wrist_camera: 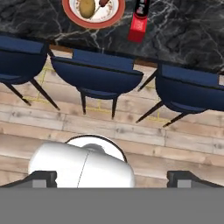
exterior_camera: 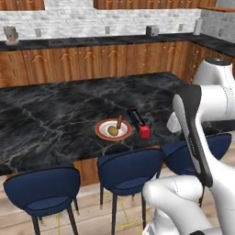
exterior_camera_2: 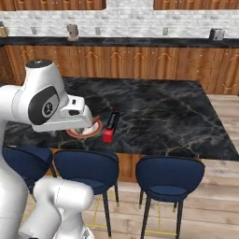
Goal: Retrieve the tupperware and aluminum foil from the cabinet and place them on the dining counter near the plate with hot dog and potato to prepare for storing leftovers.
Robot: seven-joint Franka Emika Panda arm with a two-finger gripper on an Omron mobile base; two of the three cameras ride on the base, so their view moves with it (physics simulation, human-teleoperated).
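The aluminum foil (exterior_camera: 138, 120) (exterior_camera_2: 111, 125) (wrist_camera: 139, 24) is a black box with a red end. It lies on the dining counter (exterior_camera: 55, 114) (exterior_camera_2: 158, 112) (wrist_camera: 183, 30), just right of the plate (exterior_camera: 99, 131) (exterior_camera_2: 93, 131) (wrist_camera: 70, 13), close beside it. The plate has an orange-red rim and holds a potato and a hot dog. In the hand view my gripper (wrist_camera: 113, 178) is open and empty, its fingertips (wrist_camera: 43, 178) far apart. It looks down past the counter's near edge at stools and floor. The tupperware is out of view.
Three blue stools (exterior_camera: 128, 172) (exterior_camera_2: 168, 177) (wrist_camera: 96, 74) stand along the near edge of the counter on a wood floor. Behind it runs a long worktop with wooden drawer units (exterior_camera: 92, 64), and wooden wall cabinets (exterior_camera: 137, 3) hang above the white brick.
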